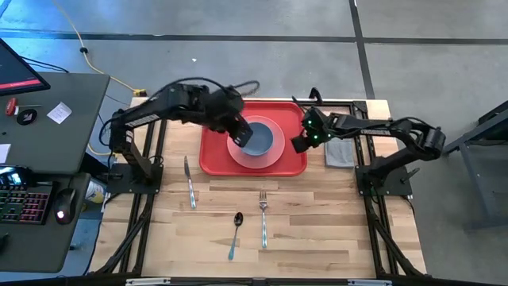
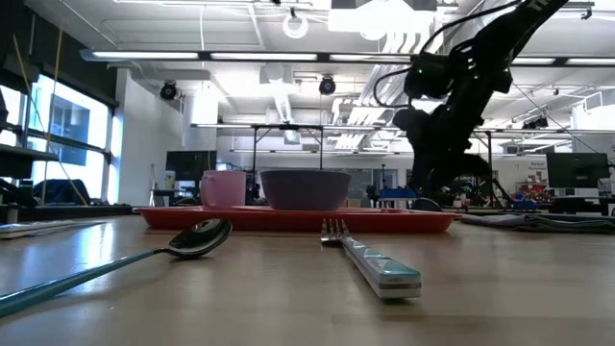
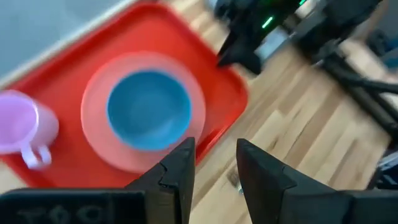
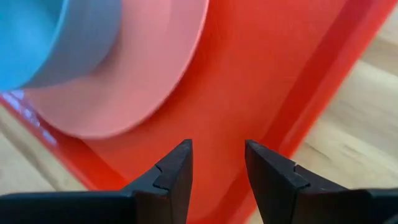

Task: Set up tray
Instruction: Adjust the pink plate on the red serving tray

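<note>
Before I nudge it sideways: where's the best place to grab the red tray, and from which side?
Take the tray by its shallow raised rim on the bare right edge, coming in from the right. The plate and bowl fill the middle, and the right gripper, fingers open, already hovers there.

Your left pincer with a gap between its fingers, hanging over the red tray edge, salmon plate holding a blue bowl mid-frame, pink mug at left, wooden surface lower right, other arm along top.
</note>
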